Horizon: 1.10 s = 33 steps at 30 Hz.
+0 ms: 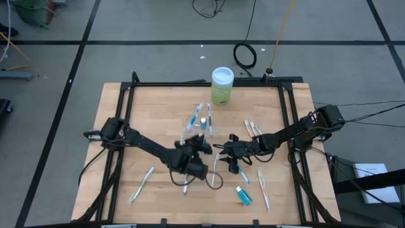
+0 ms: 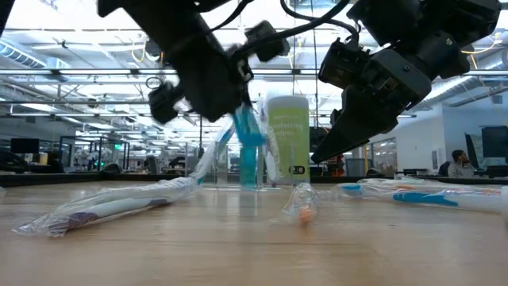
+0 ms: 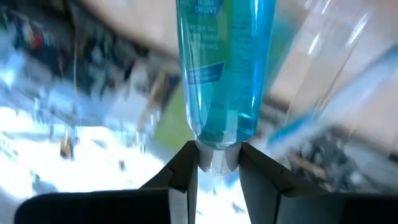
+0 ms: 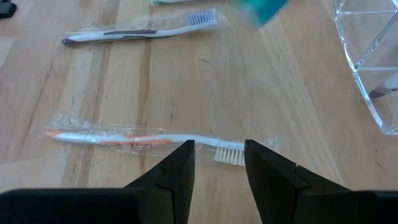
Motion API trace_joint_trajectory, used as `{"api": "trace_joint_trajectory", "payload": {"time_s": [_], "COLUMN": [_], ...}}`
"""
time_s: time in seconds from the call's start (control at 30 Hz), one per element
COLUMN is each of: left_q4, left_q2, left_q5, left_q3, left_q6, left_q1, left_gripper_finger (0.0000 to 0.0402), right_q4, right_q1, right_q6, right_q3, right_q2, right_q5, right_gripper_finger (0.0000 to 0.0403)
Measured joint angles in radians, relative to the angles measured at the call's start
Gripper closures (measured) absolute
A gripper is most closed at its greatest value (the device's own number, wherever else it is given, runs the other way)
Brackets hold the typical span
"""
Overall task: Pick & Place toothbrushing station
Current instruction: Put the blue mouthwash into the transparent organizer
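Observation:
The clear plastic holder point(image 1: 199, 121) stands on the wood near the table's middle, with wrapped items in it; it also shows in the right wrist view point(image 4: 373, 56). My left gripper point(image 1: 201, 143) is just on its near side, shut on a blue see-through tube point(image 3: 224, 68). My right gripper point(image 4: 219, 168) is open and empty above a wrapped toothbrush with an orange handle point(image 4: 143, 138), which lies flat on the table. In the high view my right gripper point(image 1: 229, 161) is right of the left one. My left gripper pinches the blue tube at its grey cap end point(image 3: 217, 158) between its two fingers. The tube reaches straight out from the fingertips toward the holder. In the low view the tube point(image 2: 248, 147) slants down below the gripper, lifted; whether its lower end touches the holder I cannot tell.
A green canister with a white lid point(image 1: 222, 85) stands at the table's far edge. Wrapped toothbrushes lie at the near left point(image 1: 142, 183), right of the holder point(image 1: 253, 130) and near right point(image 1: 262, 190). A second blue tube point(image 1: 243, 196) lies near the front edge.

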Motion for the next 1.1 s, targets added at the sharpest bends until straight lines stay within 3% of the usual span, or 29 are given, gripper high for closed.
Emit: {"api": "trace_joint_trajectory", "payload": {"time_s": [0.1,0.47,0.63,0.83,1.1], "left_q4": [0.0,0.009,0.007,0.008,0.01], "left_q2": [-0.036,-0.07,-0.069,-0.07,-0.054], "left_q5": [-0.057,-0.02,0.008,0.117,0.068], "left_q3": [0.0,-0.013,-0.021,-0.021,-0.021], "left_q6": [-0.028,0.048,0.092,0.108,0.189], "left_q1": [0.045,0.21,0.222,0.222,0.222], "left_gripper_finger": [0.0311,0.0305,0.0305,0.0305,0.0305], "right_q4": [0.001,0.003,0.003,0.003,0.003], "right_q1": [0.0,0.0,0.0,0.0,0.0], "right_q6": [0.0,0.0,0.0,-0.007,-0.019], "right_q3": [0.0,0.0,0.0,0.0,0.0], "right_q2": [0.0,0.0,0.0,0.0,0.0], "right_q5": [0.0,0.0,0.0,0.0,0.0], "right_gripper_finger": [0.0273,0.0273,0.0273,0.0273,0.0273]}}
